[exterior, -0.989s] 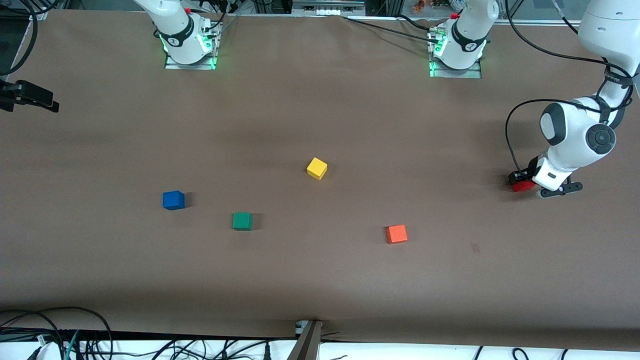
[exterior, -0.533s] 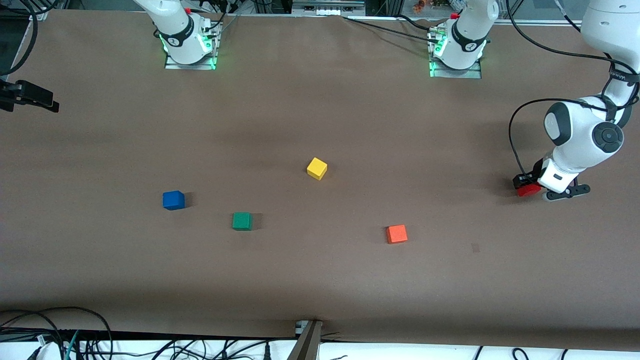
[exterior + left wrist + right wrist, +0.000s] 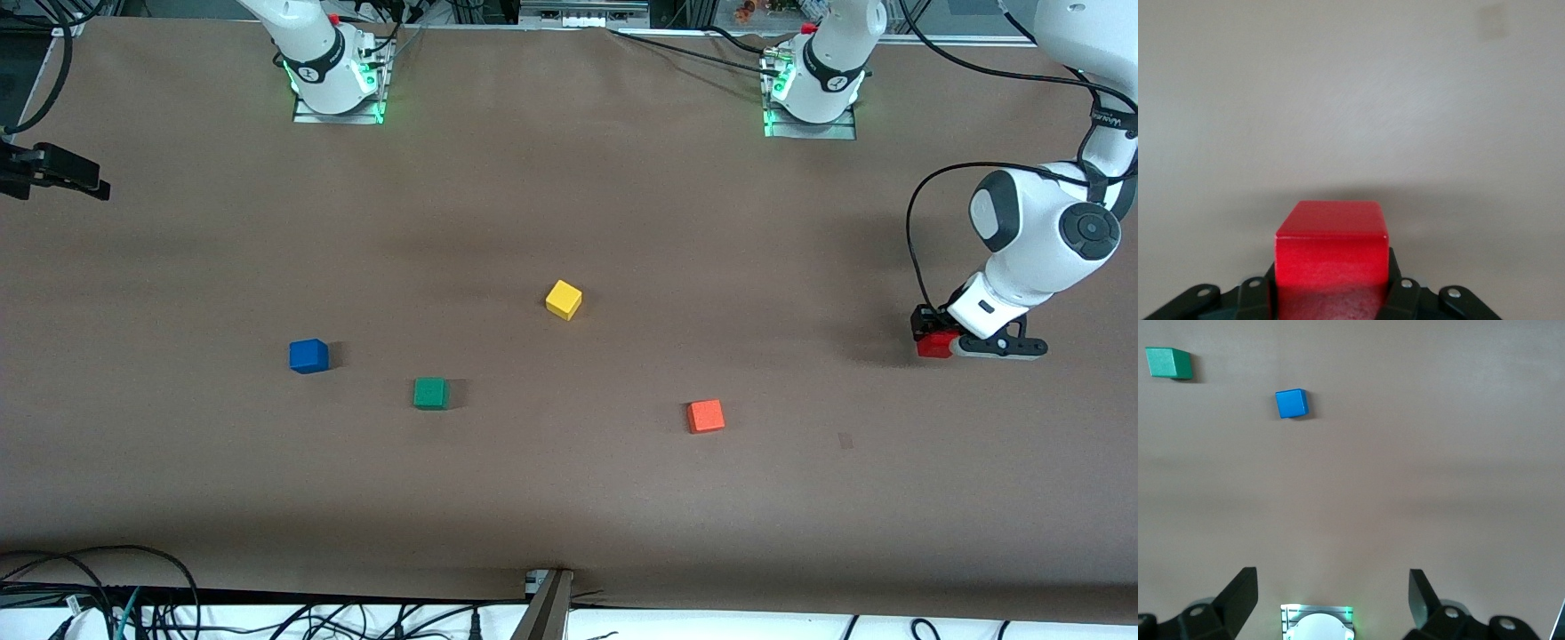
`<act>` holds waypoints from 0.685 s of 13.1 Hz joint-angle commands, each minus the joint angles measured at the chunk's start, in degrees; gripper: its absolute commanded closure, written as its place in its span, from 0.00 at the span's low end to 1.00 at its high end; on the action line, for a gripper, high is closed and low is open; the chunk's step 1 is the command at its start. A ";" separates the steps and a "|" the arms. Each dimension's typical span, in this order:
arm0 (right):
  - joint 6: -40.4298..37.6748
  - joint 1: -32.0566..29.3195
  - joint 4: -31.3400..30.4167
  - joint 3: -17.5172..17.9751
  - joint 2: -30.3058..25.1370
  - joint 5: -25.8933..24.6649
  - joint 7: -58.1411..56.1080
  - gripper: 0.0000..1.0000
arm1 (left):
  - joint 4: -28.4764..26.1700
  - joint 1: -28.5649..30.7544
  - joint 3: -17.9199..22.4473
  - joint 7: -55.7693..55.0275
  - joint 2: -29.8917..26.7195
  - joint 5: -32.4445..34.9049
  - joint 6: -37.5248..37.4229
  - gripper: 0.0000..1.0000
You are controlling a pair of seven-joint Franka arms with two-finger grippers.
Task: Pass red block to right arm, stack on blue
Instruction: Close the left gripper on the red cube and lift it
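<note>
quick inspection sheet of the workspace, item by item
surface: brown table, flat.
job's things: red block between the left gripper's fingers at the left arm's end; blue block alone toward the right arm's end.
clutter: green block, yellow block, orange block, all apart.
grippers: left gripper shut on red block, lifted clear of the table; right gripper open, waits high above the table.
cables: loose wires off the table's near edge; cable on left arm.
surroundings: white arms and equipment at the table's far edge.

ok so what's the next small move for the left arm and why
Probably lift higher. The left gripper has its fingers shut on the red block, clear above the table near the left arm's end. The right gripper waits open, high above the table.
</note>
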 commanded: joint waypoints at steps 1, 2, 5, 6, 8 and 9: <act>-0.34 1.48 1.19 0.00 2.96 0.72 0.24 0.00 | 1.77 0.39 -3.37 1.57 -1.58 0.78 -1.61 0.97; -0.34 1.40 1.19 0.00 2.96 0.72 0.25 0.00 | 2.65 0.30 -4.69 1.39 -1.58 0.70 -1.70 0.97; -0.43 1.49 1.19 -0.09 3.14 0.81 -0.02 0.00 | 8.44 -0.05 -8.73 1.31 -1.06 0.17 -7.91 0.96; -0.34 1.57 1.19 0.00 3.23 0.81 -0.28 0.00 | 9.86 0.03 -10.14 1.57 -1.06 0.17 -10.20 0.96; -0.25 1.75 1.19 0.09 3.67 0.89 -0.37 0.00 | 10.13 0.30 -12.42 2.00 -1.67 0.17 -10.93 0.96; -0.34 2.62 1.19 0.09 3.67 0.81 -0.63 0.00 | 10.22 0.65 -14.00 4.01 -1.85 0.08 -10.93 0.95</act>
